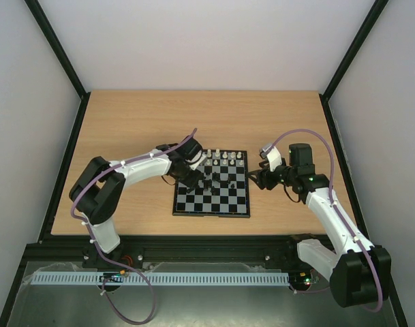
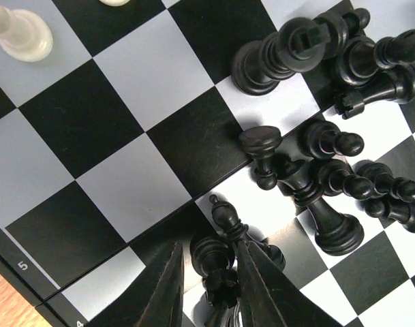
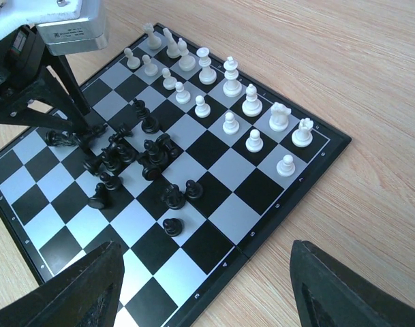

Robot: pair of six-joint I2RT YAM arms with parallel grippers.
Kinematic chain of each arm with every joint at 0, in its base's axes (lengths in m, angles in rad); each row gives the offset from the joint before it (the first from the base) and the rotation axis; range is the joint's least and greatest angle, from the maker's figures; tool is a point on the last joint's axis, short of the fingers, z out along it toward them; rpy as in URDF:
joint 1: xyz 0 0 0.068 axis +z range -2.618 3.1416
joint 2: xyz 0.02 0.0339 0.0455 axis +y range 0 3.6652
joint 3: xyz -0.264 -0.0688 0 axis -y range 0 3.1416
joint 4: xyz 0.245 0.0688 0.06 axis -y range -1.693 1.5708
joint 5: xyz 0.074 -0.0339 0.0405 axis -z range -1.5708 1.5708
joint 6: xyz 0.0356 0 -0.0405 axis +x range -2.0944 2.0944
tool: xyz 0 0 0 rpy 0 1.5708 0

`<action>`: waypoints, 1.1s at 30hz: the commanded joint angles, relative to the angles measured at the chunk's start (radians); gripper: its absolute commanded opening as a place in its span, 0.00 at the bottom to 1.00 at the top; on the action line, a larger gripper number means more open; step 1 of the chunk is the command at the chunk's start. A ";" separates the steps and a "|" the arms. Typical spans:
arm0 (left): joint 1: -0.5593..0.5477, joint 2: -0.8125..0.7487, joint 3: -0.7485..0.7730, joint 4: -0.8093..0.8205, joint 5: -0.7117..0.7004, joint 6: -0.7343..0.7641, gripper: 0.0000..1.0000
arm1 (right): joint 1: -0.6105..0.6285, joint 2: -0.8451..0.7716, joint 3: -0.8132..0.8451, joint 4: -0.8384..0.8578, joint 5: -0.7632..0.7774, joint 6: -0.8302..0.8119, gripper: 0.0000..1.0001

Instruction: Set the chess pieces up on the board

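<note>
The board [image 1: 221,204] lies at the table's middle. White chess pieces [image 1: 224,158] stand in two rows along its far edge; the right wrist view shows them [image 3: 231,85] upright. Black pieces [image 1: 210,178] are bunched in a loose heap near the board's middle [image 3: 149,160], several lying down. My left gripper [image 1: 197,178] is low over that heap. In the left wrist view its fingers [image 2: 208,244] straddle one black piece [image 2: 217,262], with a small gap at the left finger. My right gripper [image 1: 256,178] hovers wide open and empty over the board's right rim [image 3: 207,246].
A black bishop [image 2: 224,218] leans just beyond my left fingertips, and more fallen black pieces [image 2: 330,184] crowd to the right. Three black pieces [image 3: 173,197] stand apart nearer my right gripper. Bare wood [image 1: 125,122] surrounds the board.
</note>
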 commanded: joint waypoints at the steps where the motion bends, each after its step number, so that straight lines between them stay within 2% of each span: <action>1: 0.000 0.013 -0.009 -0.020 0.001 0.008 0.23 | 0.006 0.007 -0.005 -0.024 0.002 -0.013 0.68; 9: 0.000 -0.005 -0.014 -0.018 -0.003 0.009 0.13 | 0.008 0.009 -0.006 -0.025 0.007 -0.015 0.68; 23: 0.003 -0.141 -0.056 0.046 0.010 0.012 0.10 | 0.012 0.010 -0.006 -0.025 0.014 -0.020 0.68; 29: -0.064 -0.185 -0.053 -0.023 -0.071 -0.013 0.10 | 0.012 -0.006 -0.009 -0.027 0.015 -0.022 0.68; 33: -0.111 -0.254 -0.116 -0.036 -0.089 -0.068 0.11 | 0.012 -0.018 -0.009 -0.028 0.019 -0.029 0.68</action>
